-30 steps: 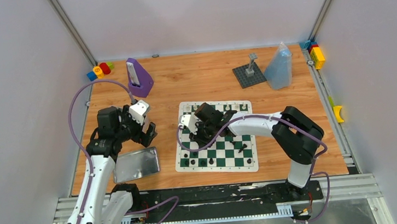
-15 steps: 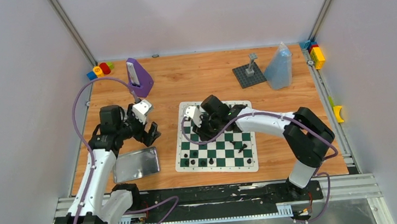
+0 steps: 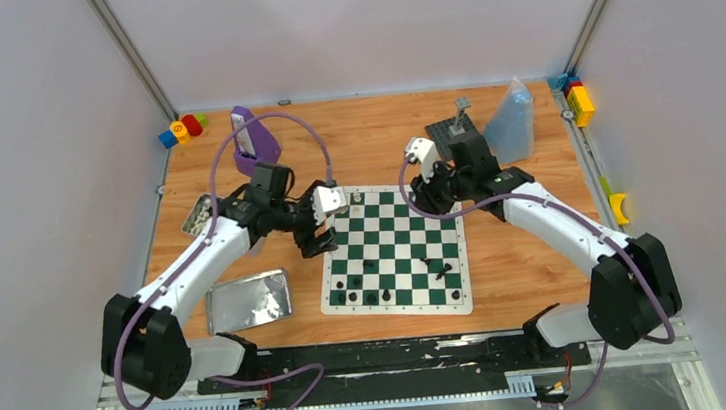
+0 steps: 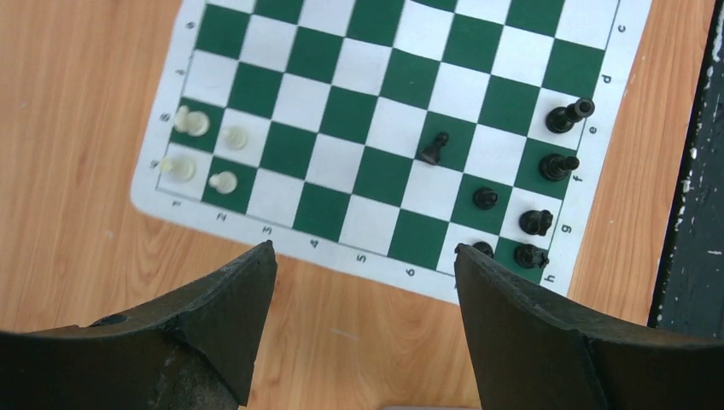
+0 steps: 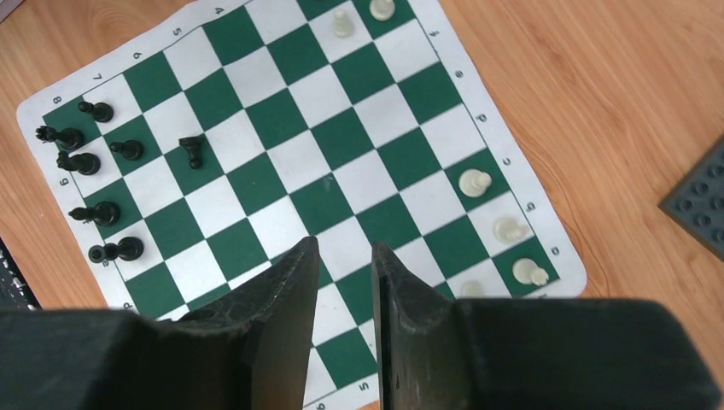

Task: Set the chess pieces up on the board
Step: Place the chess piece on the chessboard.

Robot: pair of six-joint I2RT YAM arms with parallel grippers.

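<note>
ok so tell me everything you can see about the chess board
The board is a flat, thin-looking square mat, checkered dark green and white, with a white border printed with letters and numbers. It lies flat on the wooden table. Black pieces sit near one edge, white pieces near the opposite.

1–8, a–h — on board (image 4: 388,128) border

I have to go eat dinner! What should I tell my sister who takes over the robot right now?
Left end effector: open, empty, beside the board's left edge.
Right end effector: nearly closed, empty, over the board's far side.
Done: some white pieces stand in the far rows, some black pieces in the near rows.
Left: many squares in those rows are bare; more pieces seem to lie in the tin at the left.
</note>
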